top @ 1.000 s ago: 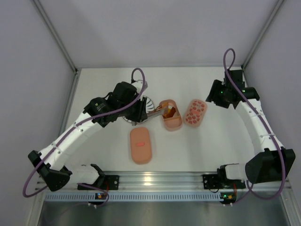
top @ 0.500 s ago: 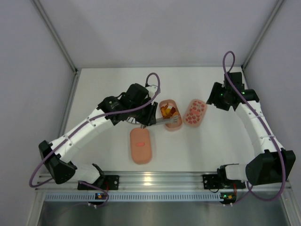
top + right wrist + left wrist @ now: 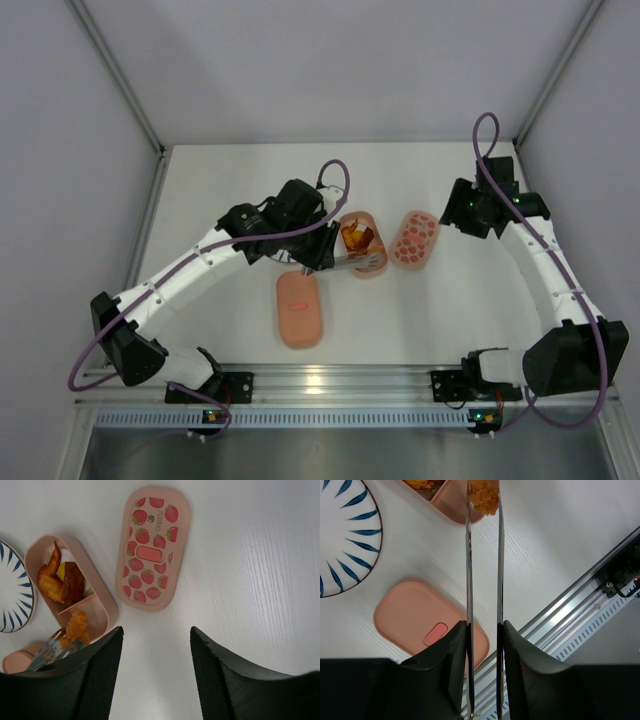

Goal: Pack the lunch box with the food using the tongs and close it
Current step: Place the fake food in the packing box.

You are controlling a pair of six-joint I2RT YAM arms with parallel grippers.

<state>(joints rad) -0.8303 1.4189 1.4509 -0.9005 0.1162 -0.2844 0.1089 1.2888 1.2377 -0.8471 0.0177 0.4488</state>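
On the white table (image 3: pixel 200 190), middle: lunch box parts beside a striped plate (image 3: pixel 345 540).
Left gripper (image 3: pixel 483 630): clamped on the tongs (image 3: pixel 468 570).
Right gripper (image 3: pixel 156 640): fingers apart, nothing between them, above the strawberry lid (image 3: pixel 152 545).
Plain lid (image 3: pixel 300 308): nearest the front edge, with a red mark on top.
Tray (image 3: pixel 107 605): between the plate and the strawberry lid; orange, yellow and brown pieces (image 3: pixel 62 582) in its far compartment.
Tongs tips: pinching an orange crumbed piece (image 3: pixel 484 497) at the near compartment.
Writing: one word on the strawberry lid, too small to read.
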